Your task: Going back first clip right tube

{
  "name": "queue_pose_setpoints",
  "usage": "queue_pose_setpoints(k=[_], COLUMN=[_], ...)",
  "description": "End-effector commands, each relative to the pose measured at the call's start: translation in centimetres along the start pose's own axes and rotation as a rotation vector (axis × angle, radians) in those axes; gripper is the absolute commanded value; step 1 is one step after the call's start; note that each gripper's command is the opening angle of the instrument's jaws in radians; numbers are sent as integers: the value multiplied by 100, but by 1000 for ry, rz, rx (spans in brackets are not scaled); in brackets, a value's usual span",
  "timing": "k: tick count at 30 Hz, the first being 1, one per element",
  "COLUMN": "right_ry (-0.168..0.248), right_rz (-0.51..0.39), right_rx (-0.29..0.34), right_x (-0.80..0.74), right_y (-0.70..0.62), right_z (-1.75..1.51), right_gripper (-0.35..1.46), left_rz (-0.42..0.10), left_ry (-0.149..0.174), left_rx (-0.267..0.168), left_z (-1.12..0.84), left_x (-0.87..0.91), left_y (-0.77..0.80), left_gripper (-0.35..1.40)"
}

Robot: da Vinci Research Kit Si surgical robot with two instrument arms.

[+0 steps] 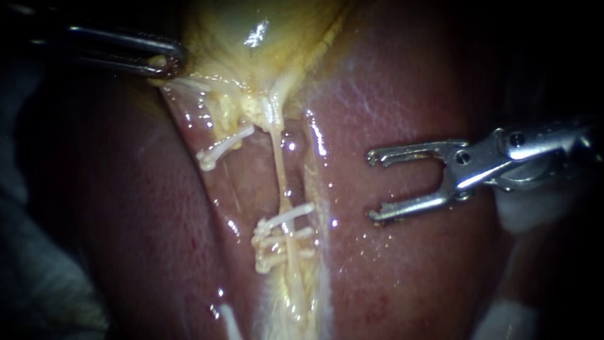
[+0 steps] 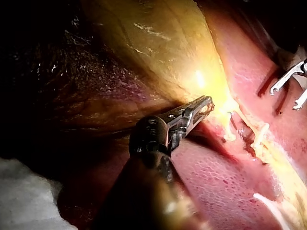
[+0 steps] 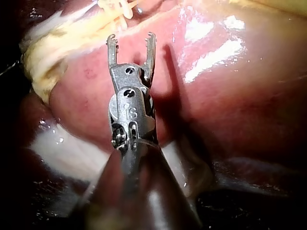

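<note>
Jaws of my right tool (image 1: 372, 186) stand apart, released and empty, over the liver (image 1: 409, 283), to the right of the right tube (image 1: 279, 170). White clips (image 1: 283, 239) sit stacked on that tube's near end. Far left, my left tool (image 1: 165, 63) is clenched on the yellow gallbladder (image 1: 251, 38).

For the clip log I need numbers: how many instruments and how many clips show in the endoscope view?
Instruments: 2, the left instrument and the right instrument.
Clips: 4, one upper clip and three lower clips stacked on the tube.
Total: 6.
</note>
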Motion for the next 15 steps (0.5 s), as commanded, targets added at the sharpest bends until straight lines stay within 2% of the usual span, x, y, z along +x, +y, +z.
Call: queue_pose_setpoints(k=[1, 8, 15], right_ry=[0, 0, 0], right_rz=[2, 2, 1], right_rx=[0, 0, 1], right_x=[0, 0, 0], right_y=[-1, -1, -2], right_z=[1, 0, 0], right_gripper=[50, 50, 50], left_rz=[-3, -14, -12], left_ry=[-1, -8, -11], left_rx=[0, -12, -17], left_z=[5, 38, 39], left_x=[-2, -10, -13], left_y=[-3, -15, -15], left_gripper=[-35, -35, -35])
